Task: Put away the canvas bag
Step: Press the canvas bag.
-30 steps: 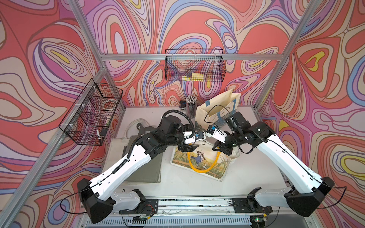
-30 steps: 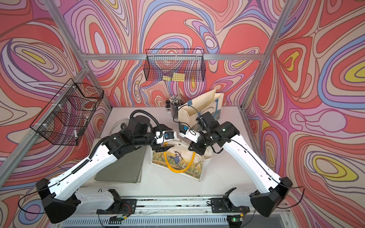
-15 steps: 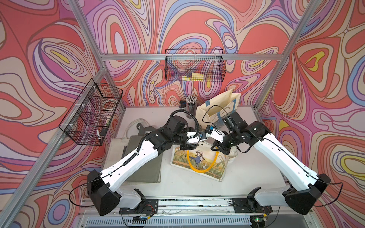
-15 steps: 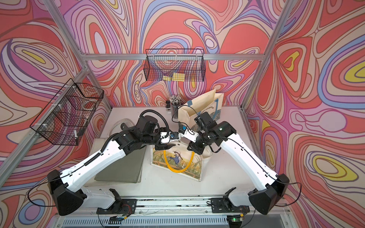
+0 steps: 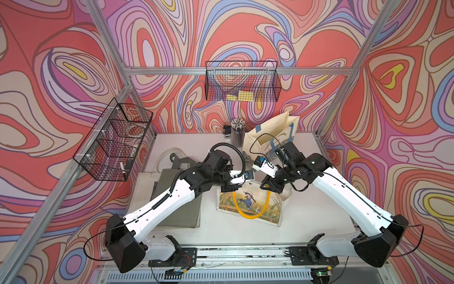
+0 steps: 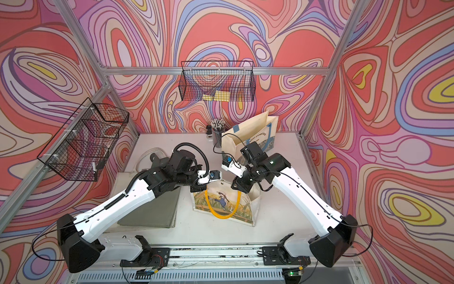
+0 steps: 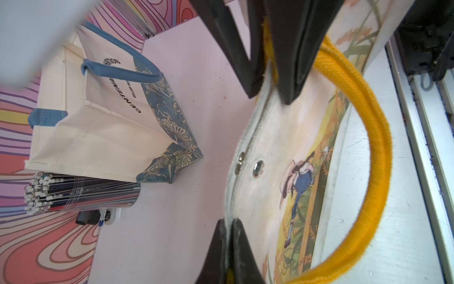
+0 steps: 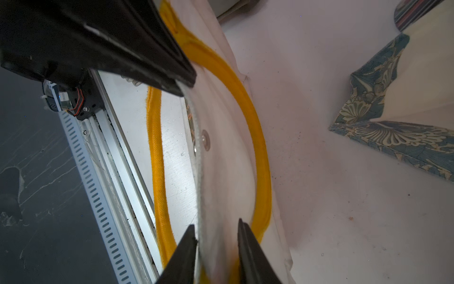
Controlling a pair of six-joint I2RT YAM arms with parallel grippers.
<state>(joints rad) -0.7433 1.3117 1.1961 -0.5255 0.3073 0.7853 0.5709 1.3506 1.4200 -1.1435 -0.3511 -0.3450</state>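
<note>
Left wrist view shows the left fingers (image 7: pixel 221 233) clenched tight on the top rim of the canvas bag (image 7: pixel 277 137), with the cloth pinched flat between them close to one end of the yellow handles (image 7: pixel 375 127). Farther along the same rim, past two metal snaps (image 7: pixel 258 169), the right fingers (image 7: pixel 290 68) straddle the rim where the other end of the handles is sewn on. Right wrist view has those fingers standing apart, released. One sits beside the rim with a clear gap to the other, so they pinch nothing.

In both top views the canvas bag (image 5: pixel 248 206) (image 6: pixel 222 204), printed with a girl in a hat among plants, sits at the middle of the desk (image 5: pixel 235 233). Its rim is raised between the two sets of fingers and its bottom edge lies toward 6 o'clock. A cream bag (image 5: pixel 282 123) with blue straps stands open between 12 and 1 o'clock, and a cup of pencils (image 5: pixel 237 135) stands just beside it at 12 o'clock. A grey-green bag (image 5: pixel 181 206) lies folded flat at 9 o'clock. One wire basket, the back basket (image 5: pixel 242 83), hangs on the wall at 12 o'clock. Another, the side basket (image 5: pixel 114 140), hangs on the wall between 9 and 10 o'clock.
</note>
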